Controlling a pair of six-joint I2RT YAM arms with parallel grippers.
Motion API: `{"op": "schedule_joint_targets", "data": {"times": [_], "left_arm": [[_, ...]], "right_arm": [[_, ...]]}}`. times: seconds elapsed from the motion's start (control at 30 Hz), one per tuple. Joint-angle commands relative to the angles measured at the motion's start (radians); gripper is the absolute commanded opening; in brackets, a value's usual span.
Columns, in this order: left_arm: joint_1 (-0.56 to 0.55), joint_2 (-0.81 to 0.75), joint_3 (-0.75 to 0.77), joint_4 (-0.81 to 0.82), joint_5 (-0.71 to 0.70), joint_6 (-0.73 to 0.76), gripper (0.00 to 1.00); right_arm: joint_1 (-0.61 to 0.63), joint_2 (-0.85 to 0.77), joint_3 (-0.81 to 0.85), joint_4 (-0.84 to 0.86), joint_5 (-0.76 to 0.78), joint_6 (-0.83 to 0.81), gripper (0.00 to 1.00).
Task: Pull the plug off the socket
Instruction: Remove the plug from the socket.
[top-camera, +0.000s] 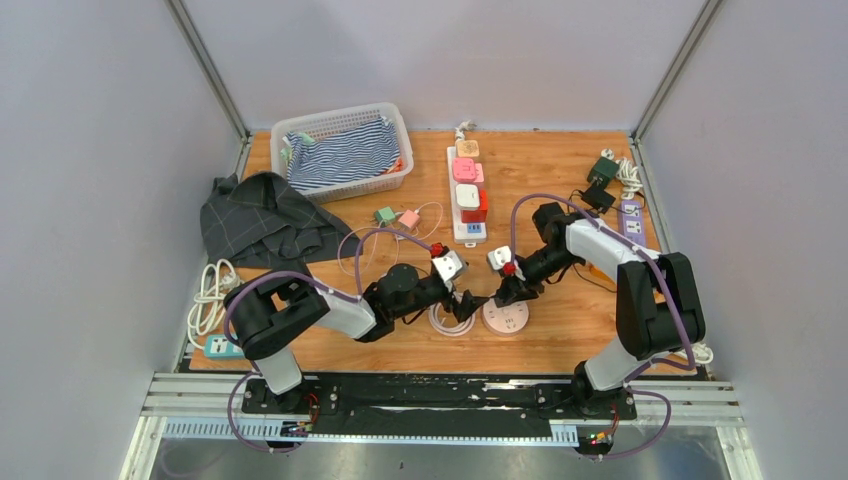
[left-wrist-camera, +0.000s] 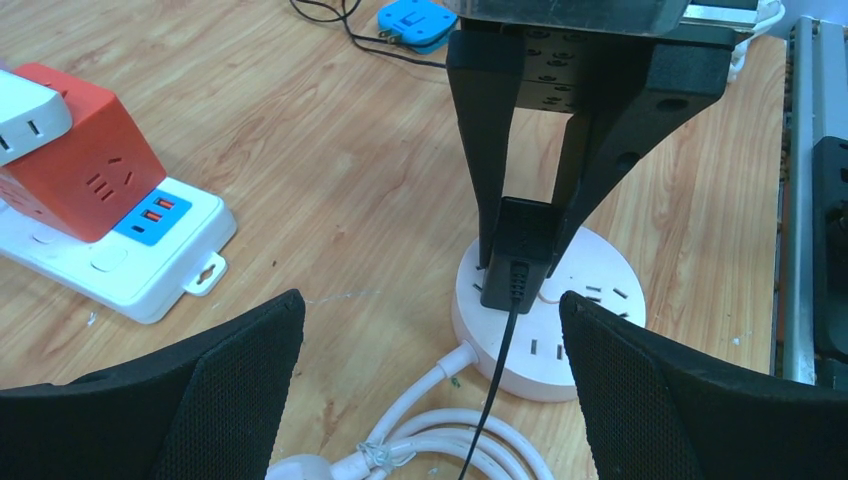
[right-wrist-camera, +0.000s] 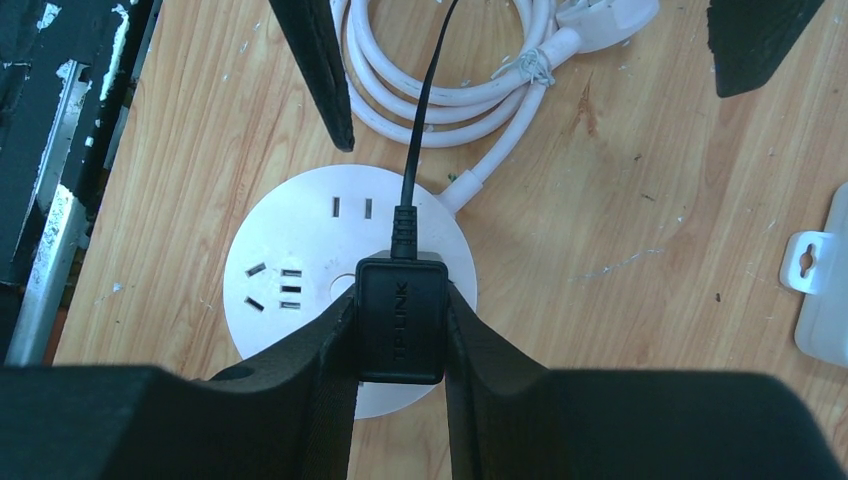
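The plug (right-wrist-camera: 400, 318), a black block adapter, sits upright in the round white socket (right-wrist-camera: 290, 230) at the lower centre of the right wrist view. It looks fully seated, with no gap showing under it. The right tool (left-wrist-camera: 523, 258) is clamped on it. Both fingers (right-wrist-camera: 300, 385) press flat against its two long sides, so the grip sits across the body and not on the cord. That hold probably suits a straight pull, because the flat faces give the pads something square to squeeze. From the left wrist view the tool comes down at a slant over the socket, not in line with the direction the pins must leave.

The black cord (right-wrist-camera: 425, 100) runs from the plug's far end toward the top of the right wrist frame. It crosses a tied coil of white cable (right-wrist-camera: 455, 97) that belongs to the socket. It lies slack, so it should not resist a lift.

The left tool (left-wrist-camera: 430, 305) hangs wide open and empty just beside the socket, above the coil. It may be there to brace the light base so it does not rise with the plug.

Further out on the table (left-wrist-camera: 330, 150), at the left edge of the left wrist view, lies a white power strip (left-wrist-camera: 110, 270) carrying an orange cube adapter (left-wrist-camera: 80, 165). It is well apart from the work.
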Motion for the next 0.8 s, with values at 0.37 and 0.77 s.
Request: {"op": "schedule_joint_targets", "data": {"times": [0.37, 0.77], "left_arm": [[0.021, 0.000, -0.014, 0.061, 0.029, -0.055, 1.00], [0.026, 0.017, -0.004, 0.158, 0.067, -0.244, 1.00]], "right_arm": [[-0.044, -0.003, 0.031, 0.071, 0.090, 0.223, 0.00], [-0.124, 0.020, 0.049, 0.214, 0.208, 0.517, 0.00]]}}
